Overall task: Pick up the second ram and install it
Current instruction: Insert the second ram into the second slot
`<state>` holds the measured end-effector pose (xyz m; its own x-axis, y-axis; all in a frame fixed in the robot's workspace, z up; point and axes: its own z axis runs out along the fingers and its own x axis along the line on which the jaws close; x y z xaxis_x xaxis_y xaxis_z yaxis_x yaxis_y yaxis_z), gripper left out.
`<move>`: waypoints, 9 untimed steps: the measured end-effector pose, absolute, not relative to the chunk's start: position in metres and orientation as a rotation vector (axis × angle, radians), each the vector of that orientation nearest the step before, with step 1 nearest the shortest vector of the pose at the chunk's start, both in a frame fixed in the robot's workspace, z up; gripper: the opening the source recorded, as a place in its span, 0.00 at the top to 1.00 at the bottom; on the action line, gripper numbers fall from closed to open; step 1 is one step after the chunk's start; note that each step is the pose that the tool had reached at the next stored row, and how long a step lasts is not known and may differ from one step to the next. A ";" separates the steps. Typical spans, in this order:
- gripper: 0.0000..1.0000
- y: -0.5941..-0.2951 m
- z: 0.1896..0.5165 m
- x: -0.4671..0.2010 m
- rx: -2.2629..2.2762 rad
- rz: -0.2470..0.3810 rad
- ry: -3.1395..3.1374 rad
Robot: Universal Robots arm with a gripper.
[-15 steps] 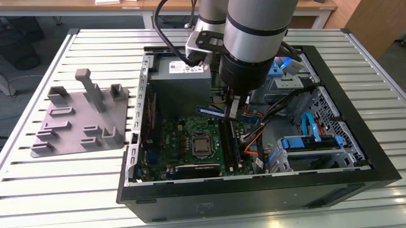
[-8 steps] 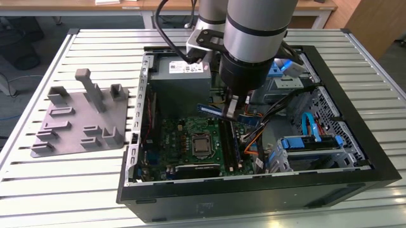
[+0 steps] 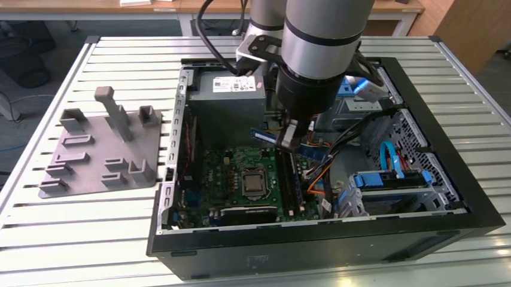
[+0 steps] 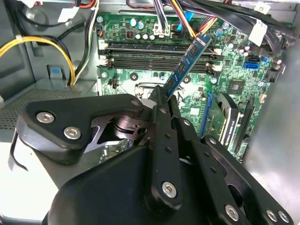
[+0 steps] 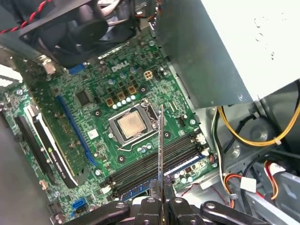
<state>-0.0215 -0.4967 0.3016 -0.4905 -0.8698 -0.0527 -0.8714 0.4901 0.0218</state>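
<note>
Inside the open computer case (image 3: 319, 239), the gripper (image 4: 164, 96) pinches the second ram (image 4: 188, 66) tight between closed fingers, poised tilted above the motherboard's black memory slots (image 4: 154, 58).

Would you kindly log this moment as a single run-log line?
gripper: shut on second ram | position: above motherboard slots inside computer case | ram: not seated

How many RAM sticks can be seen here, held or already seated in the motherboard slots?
2. One RAM stick is held in the end effector above the motherboard. Another seems already seated in the outermost slot. More may be hidden.
</note>
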 end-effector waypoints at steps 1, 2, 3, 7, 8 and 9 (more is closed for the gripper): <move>0.86 -0.497 0.302 -0.022 -1.553 0.070 2.690; 0.86 -0.497 0.301 -0.022 -1.539 0.070 2.698; 0.86 -0.497 0.301 -0.022 -1.526 0.070 2.705; 0.86 -0.497 0.301 -0.022 -1.473 0.068 2.733; 0.86 -0.497 0.301 -0.022 -1.460 0.068 2.740; 0.86 -0.497 0.301 -0.022 -1.446 0.068 2.747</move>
